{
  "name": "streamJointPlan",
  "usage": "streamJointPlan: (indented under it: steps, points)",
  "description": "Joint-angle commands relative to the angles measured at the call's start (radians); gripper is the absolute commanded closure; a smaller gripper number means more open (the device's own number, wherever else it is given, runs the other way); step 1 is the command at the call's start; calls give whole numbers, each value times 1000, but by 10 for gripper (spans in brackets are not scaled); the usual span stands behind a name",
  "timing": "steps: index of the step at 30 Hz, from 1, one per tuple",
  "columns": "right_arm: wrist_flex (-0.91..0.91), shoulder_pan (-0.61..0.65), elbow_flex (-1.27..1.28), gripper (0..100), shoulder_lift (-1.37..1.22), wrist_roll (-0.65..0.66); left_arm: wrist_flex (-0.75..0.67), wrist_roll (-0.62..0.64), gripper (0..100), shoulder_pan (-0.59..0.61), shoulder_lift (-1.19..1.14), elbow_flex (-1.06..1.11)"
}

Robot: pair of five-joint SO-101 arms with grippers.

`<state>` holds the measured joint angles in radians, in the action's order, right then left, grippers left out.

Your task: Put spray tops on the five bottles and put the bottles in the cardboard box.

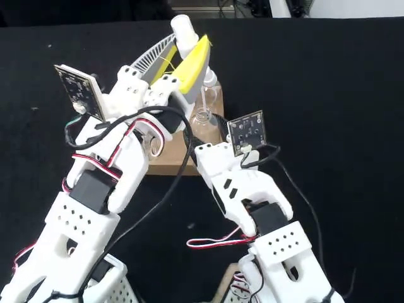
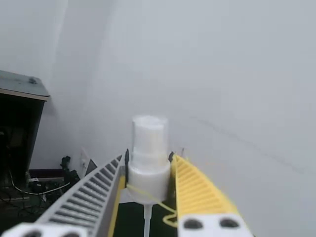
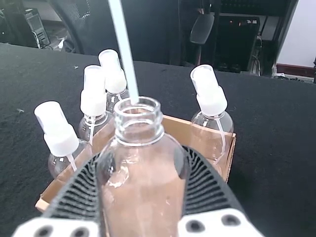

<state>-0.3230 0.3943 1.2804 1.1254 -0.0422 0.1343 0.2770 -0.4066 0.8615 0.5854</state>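
Note:
My left gripper [image 1: 183,49] is shut on a white spray top [image 1: 184,29], held high above the cardboard box [image 1: 168,165]. In the left wrist view the spray top [image 2: 148,150] sits between the grey and yellow fingers, its thin tube hanging down. My right gripper [image 3: 143,155] is shut on a clear, uncapped bottle [image 3: 140,173], held upright over the box [image 3: 226,157]. The spray top's tube [image 3: 123,49] comes down to the bottle's open neck. Several bottles with spray tops [image 3: 210,96] stand in the box behind it. The high view shows the held bottle [image 1: 203,121] below the spray top.
Black cloth [image 1: 328,82] covers the table around the box. A white perforated container [image 1: 118,285] and a brown piece [image 1: 226,285] lie at the near edge between the arm bases. Loose cables [image 1: 214,241] hang off both arms.

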Motion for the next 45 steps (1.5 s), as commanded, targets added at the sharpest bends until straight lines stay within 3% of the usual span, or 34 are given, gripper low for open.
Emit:
streamJointPlan:
  steps: [1,9,18,27,33,35,41,45]
  points:
    - [31,8,-13,987,35,3,-20,6,970,-4,2,-42]
    - [68,8,-7,987,47,2,-18,6,970,-8,-28,-35]
    - [71,6,42,987,232,5,-15,5,970,-16,-114,-36]
    - [71,8,68,987,289,5,353,-32,966,-85,-9,-168]
    - [71,8,41,987,237,5,373,-129,966,-90,-18,-176]
    - [71,8,35,987,228,5,374,-129,938,-90,-18,-176]
    - [71,8,33,987,225,5,374,-80,706,-90,-8,-148]
    - [71,8,33,987,225,5,374,-38,702,-81,-6,-157]
